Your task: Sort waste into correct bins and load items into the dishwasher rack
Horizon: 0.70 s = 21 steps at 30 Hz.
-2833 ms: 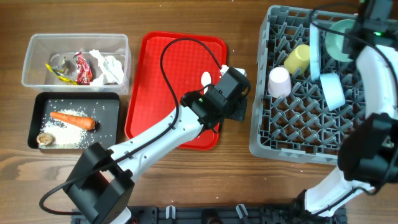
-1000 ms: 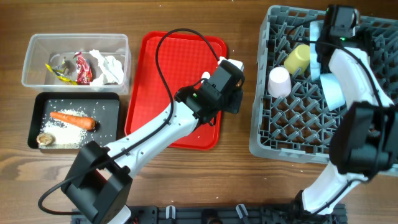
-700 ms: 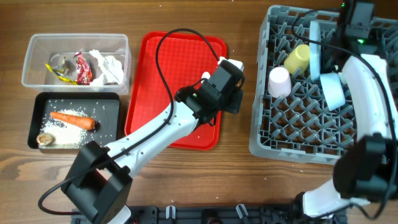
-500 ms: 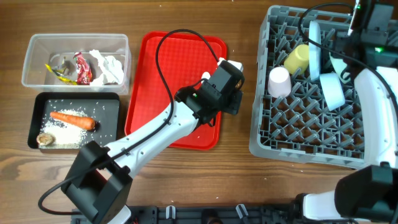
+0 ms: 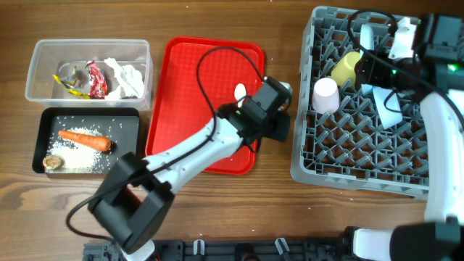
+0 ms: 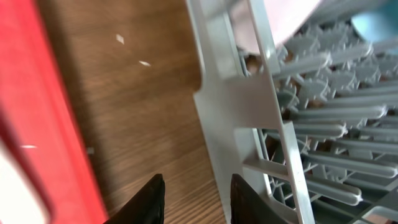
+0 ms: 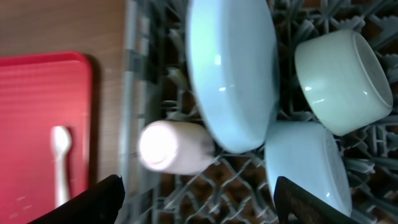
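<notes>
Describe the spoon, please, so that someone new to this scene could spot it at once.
Find the flat red tray just left of the big grey rack. Near the tray's right edge, on the side toward the rack, lies the spoon. It is small and white, the only pale thing showing on the red surface, while every other dish stands in the rack.

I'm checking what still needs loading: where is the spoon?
The spoon lies on the red tray, close to its right edge in the overhead view, just left of the grey rack.
</notes>
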Each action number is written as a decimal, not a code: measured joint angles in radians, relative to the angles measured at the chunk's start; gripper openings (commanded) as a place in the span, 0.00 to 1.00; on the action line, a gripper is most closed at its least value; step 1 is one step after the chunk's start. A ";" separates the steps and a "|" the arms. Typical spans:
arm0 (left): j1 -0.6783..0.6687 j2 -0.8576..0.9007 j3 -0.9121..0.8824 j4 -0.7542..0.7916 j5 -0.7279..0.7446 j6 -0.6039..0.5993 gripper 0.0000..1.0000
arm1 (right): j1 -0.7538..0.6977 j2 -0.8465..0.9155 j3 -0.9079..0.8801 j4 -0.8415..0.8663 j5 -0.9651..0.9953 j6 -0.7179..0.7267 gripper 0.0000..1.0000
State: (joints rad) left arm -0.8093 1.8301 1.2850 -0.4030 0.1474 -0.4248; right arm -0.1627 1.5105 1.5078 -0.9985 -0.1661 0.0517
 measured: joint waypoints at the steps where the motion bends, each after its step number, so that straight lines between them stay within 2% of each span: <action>1: -0.010 0.012 0.000 0.016 0.005 -0.003 0.43 | 0.000 -0.033 0.000 -0.013 -0.015 0.001 0.82; 7: -0.068 0.042 0.002 0.133 0.021 -0.007 0.40 | 0.000 -0.096 0.000 -0.098 -0.043 0.001 0.83; 14: -0.098 0.070 0.016 0.106 0.051 -0.013 0.26 | 0.000 -0.096 0.000 -0.131 -0.062 0.000 0.85; 21: -0.131 0.069 0.021 0.092 0.049 -0.027 0.25 | 0.000 -0.096 0.000 -0.193 -0.103 -0.023 0.87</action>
State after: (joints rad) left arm -0.9401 1.8996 1.3064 -0.3115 0.1967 -0.4515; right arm -0.1627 1.4147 1.5078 -1.1915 -0.2695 0.0288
